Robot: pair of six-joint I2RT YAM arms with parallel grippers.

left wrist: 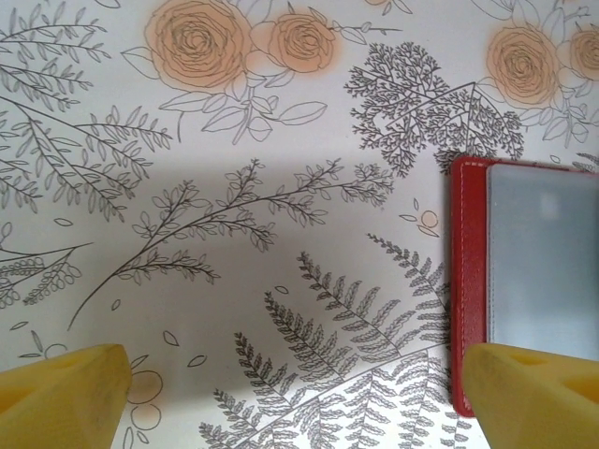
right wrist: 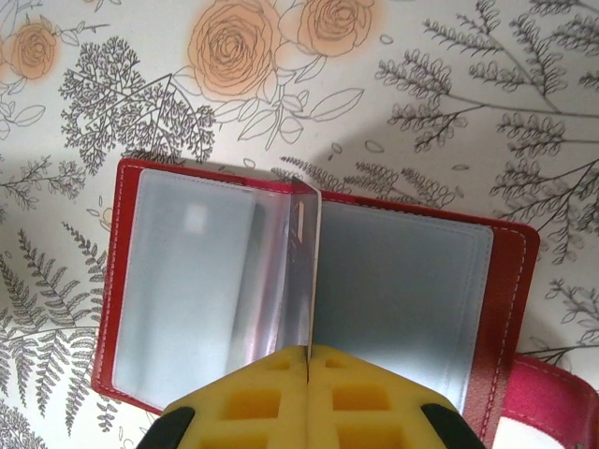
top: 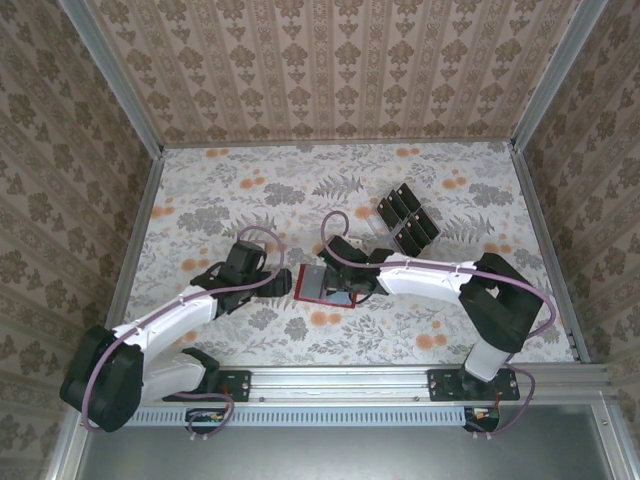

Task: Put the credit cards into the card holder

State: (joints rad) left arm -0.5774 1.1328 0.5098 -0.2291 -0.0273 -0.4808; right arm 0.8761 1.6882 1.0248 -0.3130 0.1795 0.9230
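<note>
On the table [top: 220, 200], pinching a sleeve [right wrist: 304, 271] of the holder [right wrist: 402, 281] with the right claw [right wrist: 307, 360], left claw [left wrist: 299, 398] spread beside, cards [top: 405, 215] well behind, nearer the right arm [top: 430, 275].

The card holder [right wrist: 402, 281] lies open on the table [top: 220, 190], an inner leaf within the right gripper [right wrist: 307, 365], its left edge just beside the left gripper [left wrist: 299, 388], the credit cards [top: 405, 215] beyond the right gripper.
</note>
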